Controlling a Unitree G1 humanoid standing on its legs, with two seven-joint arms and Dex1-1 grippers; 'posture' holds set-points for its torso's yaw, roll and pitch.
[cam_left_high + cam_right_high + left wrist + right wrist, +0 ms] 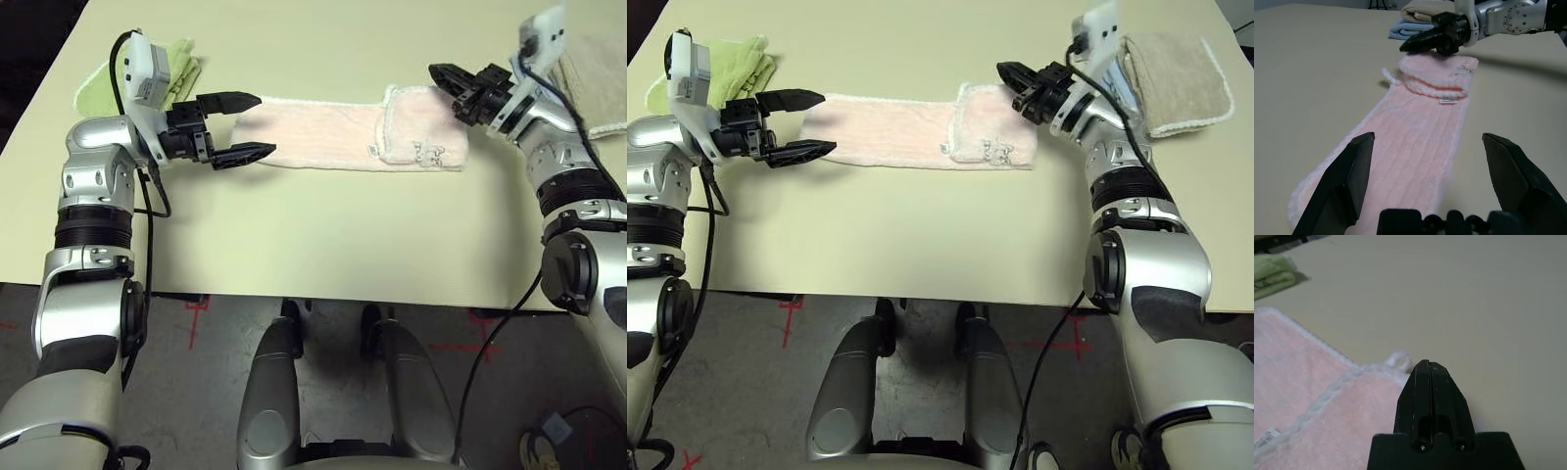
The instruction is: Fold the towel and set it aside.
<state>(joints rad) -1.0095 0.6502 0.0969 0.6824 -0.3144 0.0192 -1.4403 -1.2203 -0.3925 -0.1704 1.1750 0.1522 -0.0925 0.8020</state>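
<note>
The pale pink towel (323, 132) lies as a long narrow strip across the table, its right end folded back over itself into a short flap (426, 127). Dark writing shows on that flap, and a white tag just past its edge. My left gripper (266, 124) is open at the strip's left end, one finger on each side of it just above the cloth (1415, 147). My right gripper (436, 70) is shut with nothing in it. Its tip (1422, 363) hovers over the far edge of the folded right end, next to a small white loop (1399, 360).
A light green folded towel (147, 78) lies at the far left behind my left wrist. A beige folded towel (1176, 83) sits at the far right on a light blue one (1400, 32). The table's front edge (343, 294) runs below the towel.
</note>
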